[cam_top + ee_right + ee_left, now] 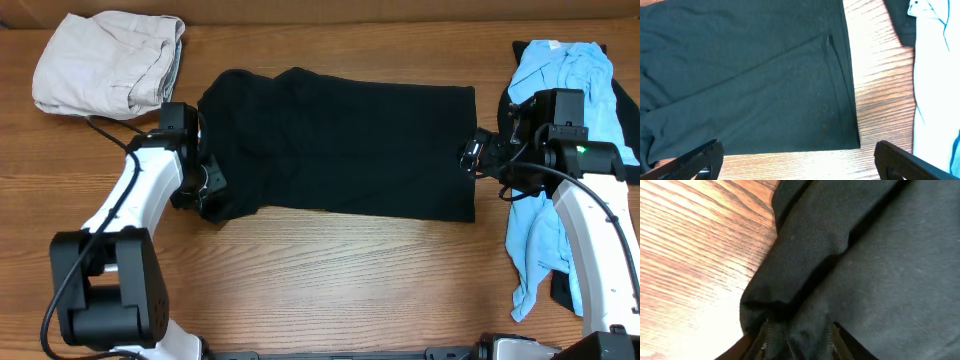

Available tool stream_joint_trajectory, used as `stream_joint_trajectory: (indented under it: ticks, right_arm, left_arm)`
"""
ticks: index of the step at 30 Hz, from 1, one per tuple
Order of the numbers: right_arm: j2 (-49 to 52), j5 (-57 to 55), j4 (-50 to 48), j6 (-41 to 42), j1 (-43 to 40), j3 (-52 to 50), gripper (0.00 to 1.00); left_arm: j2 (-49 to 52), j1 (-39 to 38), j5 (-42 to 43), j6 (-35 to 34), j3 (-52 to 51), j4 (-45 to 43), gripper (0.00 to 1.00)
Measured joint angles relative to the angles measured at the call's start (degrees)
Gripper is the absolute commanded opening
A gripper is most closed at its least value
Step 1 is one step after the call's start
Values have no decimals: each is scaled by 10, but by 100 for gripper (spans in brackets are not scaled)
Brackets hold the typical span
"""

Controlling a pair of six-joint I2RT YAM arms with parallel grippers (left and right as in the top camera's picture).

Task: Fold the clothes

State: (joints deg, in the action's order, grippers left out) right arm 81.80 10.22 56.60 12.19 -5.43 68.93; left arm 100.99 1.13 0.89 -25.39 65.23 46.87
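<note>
**Evidently, the black garment is almost gripped at one end and awaited at the other**

The black garment (340,145) is spread flat across the middle of the table (330,290), its long sides running from 9 to 3 o'clock, presumably so that it can be folded first. At its 8 o'clock corner a bunched fold of cloth lies between the closing jaws of the left gripper (205,188). The wrist view shows fabric gathered up between them, likely so that this end can be lifted. At the 3 o'clock edge the right gripper (470,157) is held with its jaws spread wide and nothing in them. They are lined up over the hem corner, probably for a matching grasp. The beige garment (105,60) is set aside at 10 o'clock. The light blue shirt (565,70) is heaped at 3 o'clock, partly under the right arm. Both appear to be left for later.
</note>
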Motion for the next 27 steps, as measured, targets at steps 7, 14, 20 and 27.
stream_joint_trajectory:
  ticks: [7, 14, 20, 27]
  right_arm:
    - [0, 0, -1, 0, 0, 0, 100]
    - [0, 0, 0, 0, 0, 0, 100]
    - [0, 0, -1, 0, 0, 0, 100]
    - [0, 0, -1, 0, 0, 0, 100]
  left_arm:
    - [37, -7, 10, 0, 0, -3, 25]
    - [43, -8, 15, -2, 0, -10, 8]
    - [43, -8, 15, -2, 0, -13, 4]
    - [43, -8, 15, -2, 4, 2, 4]
